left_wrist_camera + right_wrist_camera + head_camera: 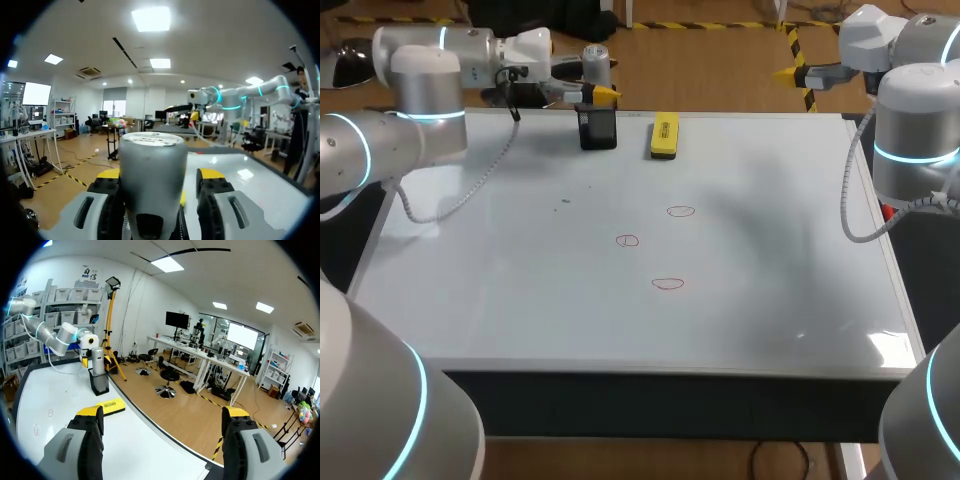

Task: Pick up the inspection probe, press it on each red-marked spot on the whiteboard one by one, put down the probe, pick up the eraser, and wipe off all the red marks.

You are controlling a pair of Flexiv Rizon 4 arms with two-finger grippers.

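The inspection probe point(596, 62), a grey cylinder, stands upright in a black holder point(597, 130) at the whiteboard's point(770, 260) back edge. My left gripper point(592, 82) comes in level from the left, with its fingers either side of the probe point(152, 175). One finger lies against the probe and a thin gap shows at the other, so it is open. The yellow eraser point(664, 135) lies just right of the holder. Three red rings point(681, 211) point(627, 240) point(668, 283) are drawn mid-board. My right gripper point(162, 440) is open and empty, high beyond the back right corner point(790, 72).
The black holder point(100, 382) and the eraser point(107, 406) stand close together at the back edge. A grey cable point(470, 185) from my left arm hangs over the board's left part. My right arm point(915, 130) stands off the right edge.
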